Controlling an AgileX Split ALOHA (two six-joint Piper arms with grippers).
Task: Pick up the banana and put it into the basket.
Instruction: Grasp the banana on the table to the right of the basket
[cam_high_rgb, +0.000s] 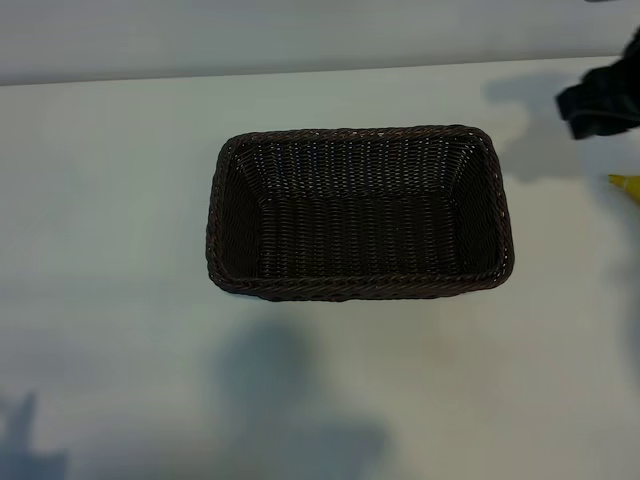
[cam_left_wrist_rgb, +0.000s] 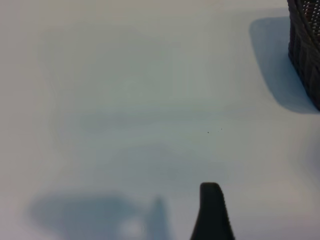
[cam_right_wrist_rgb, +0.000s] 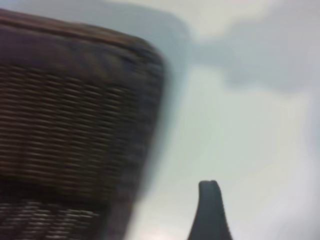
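The basket (cam_high_rgb: 360, 140), dark-brown woven wicker, sits in the middle of the white table with nothing in it. Only a yellow tip of the banana (cam_high_rgb: 626, 187) shows, at the right edge of the exterior view, to the right of the basket. My right arm (cam_high_rgb: 600, 100) hangs black at the far right, just behind that tip. In its wrist view one finger (cam_right_wrist_rgb: 210, 212) shows over bare table beside the basket's wall (cam_right_wrist_rgb: 75, 115), holding nothing. The left arm is outside the exterior view. One left finger (cam_left_wrist_rgb: 211, 212) shows over bare table, with a basket corner (cam_left_wrist_rgb: 306, 50) farther off.
The white tabletop (cam_high_rgb: 120, 200) runs wide on every side of the basket. Its far edge (cam_high_rgb: 300, 72) crosses the exterior view near the top. Arm shadows lie on the table in front of the basket and at its right.
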